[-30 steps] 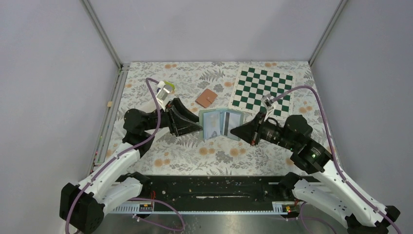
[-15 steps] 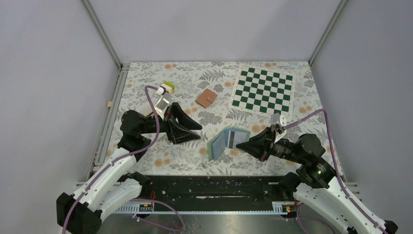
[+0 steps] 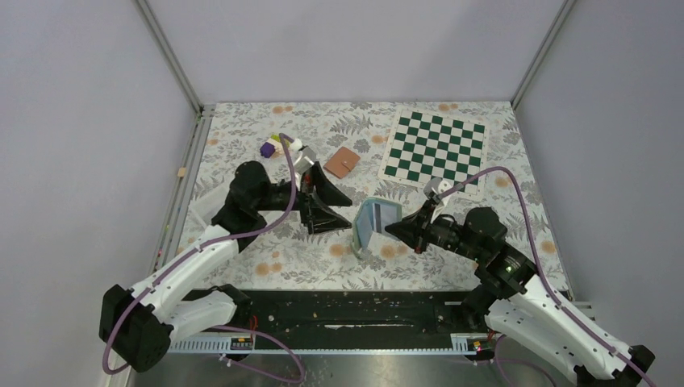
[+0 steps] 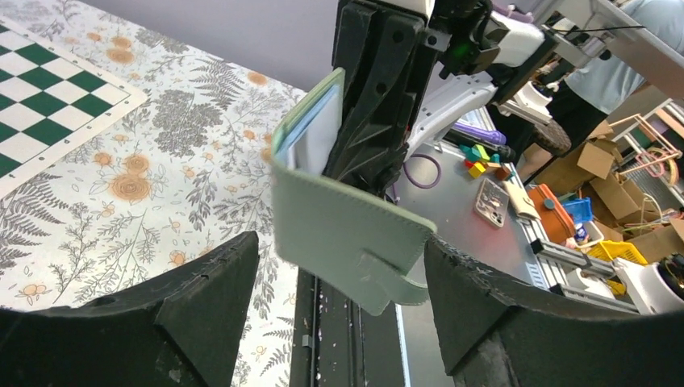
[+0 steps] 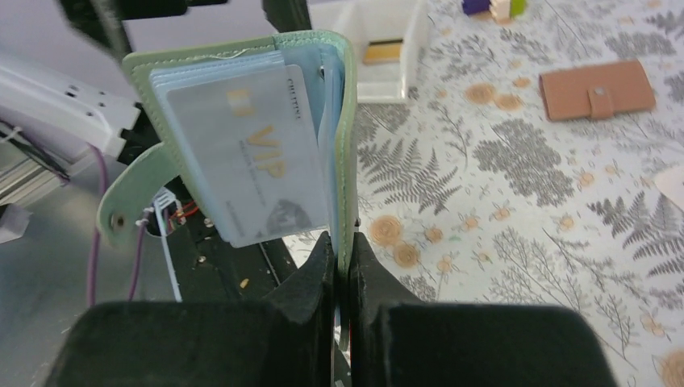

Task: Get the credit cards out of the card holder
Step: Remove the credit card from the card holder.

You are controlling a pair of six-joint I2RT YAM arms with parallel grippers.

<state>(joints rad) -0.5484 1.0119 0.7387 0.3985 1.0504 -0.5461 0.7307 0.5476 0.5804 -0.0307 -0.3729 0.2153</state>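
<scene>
Step in hand: presenting the card holder (image 3: 373, 226) for extraction; no card is out yet. Your right gripper (image 3: 395, 230) is clenched on the edge of the holder's green cover and has it lifted off the table (image 3: 323, 258), standing on edge with the pages fanned. In the right wrist view the credit cards (image 5: 258, 161) are in the sleeves: the front one is pale with gold "VIP" lettering, and I can't tell how many sit behind it because the pages overlap. Your left gripper (image 3: 348, 211) is released, jaws wide and empty, pointed at the holder from just beside it. Its wrist camera sees mostly the outer cover and snap tab (image 4: 395, 282), with just part of the card side. So the next move needs the left arm to come round to the open face, or the right wrist to rotate the holder toward it. Then narrow the jaws, pinch only the exposed card edge, and pull along the sleeve opening while the right clamp holds firm. Risk: catching a page with the card. The brown wallet (image 3: 342, 162) lies well apart.
</scene>
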